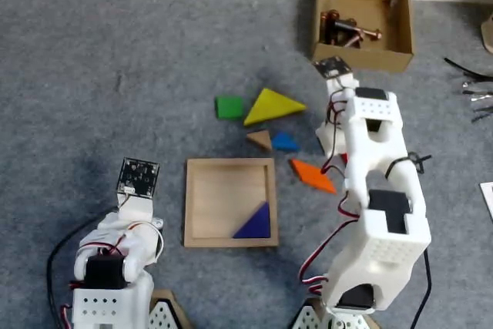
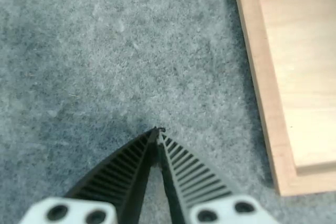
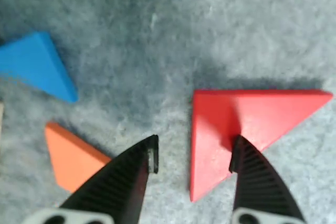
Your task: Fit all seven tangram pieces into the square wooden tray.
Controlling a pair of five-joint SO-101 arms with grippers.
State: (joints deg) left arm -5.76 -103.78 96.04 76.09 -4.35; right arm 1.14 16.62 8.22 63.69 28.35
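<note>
Tray (image 1: 229, 164) lies on grey carpet (image 1: 115, 75) between the arms, with a dark blue triangle (image 1: 256, 223) in its 5 o'clock corner. A cardboard box (image 1: 360, 58) sits well apart at the tray's 1 o'clock. The yellow triangle (image 1: 272, 105) is at 12 o'clock, with a green square (image 1: 229, 107) just beside it at its 9 o'clock. The right gripper (image 3: 192, 156) holds nothing, its jaws part open, one over the red triangle (image 3: 247, 114) and one over carpet. An orange piece (image 1: 313, 175) lies between the tray's 2 and 3 o'clock. A small blue triangle (image 1: 284, 142) and a tan triangle (image 1: 260, 139) sit side by side at 1 o'clock. The left gripper (image 2: 157, 134) is closed and empty at the tray's 9 o'clock
</note>
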